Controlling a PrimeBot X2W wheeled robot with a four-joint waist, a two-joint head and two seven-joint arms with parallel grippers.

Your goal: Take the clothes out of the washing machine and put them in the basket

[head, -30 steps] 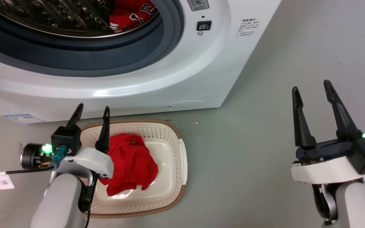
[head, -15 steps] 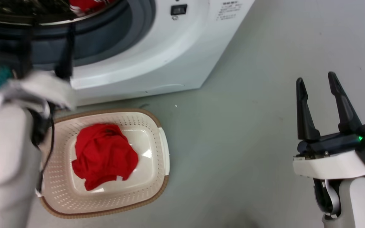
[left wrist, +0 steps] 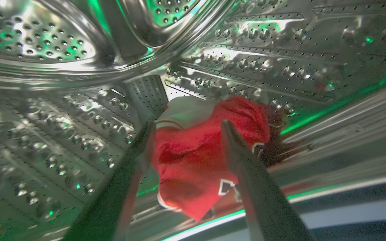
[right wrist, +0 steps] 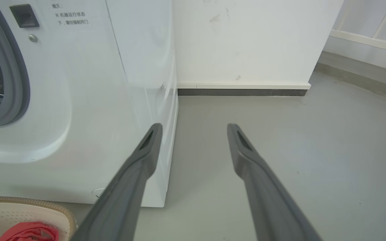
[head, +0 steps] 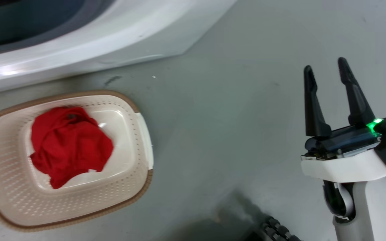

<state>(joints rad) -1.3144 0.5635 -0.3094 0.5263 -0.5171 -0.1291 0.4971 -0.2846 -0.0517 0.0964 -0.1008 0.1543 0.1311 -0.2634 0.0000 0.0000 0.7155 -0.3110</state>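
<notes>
Since a second ago your left end effector has swung from the basket into the washing machine, spread open and empty, the jersey just ahead, still to fetch. One red garment lies in the basket; your right end effector waits released

Head view: bright, even light; washing machine smeared by motion blur, glare streak on its lower panel; dark shadow on the floor at bottom edge. Left wrist view: dim drum, white glare, green tint, bowed edges; left gripper out of focus. Right wrist view: flat bright light, right gripper blurred
</notes>
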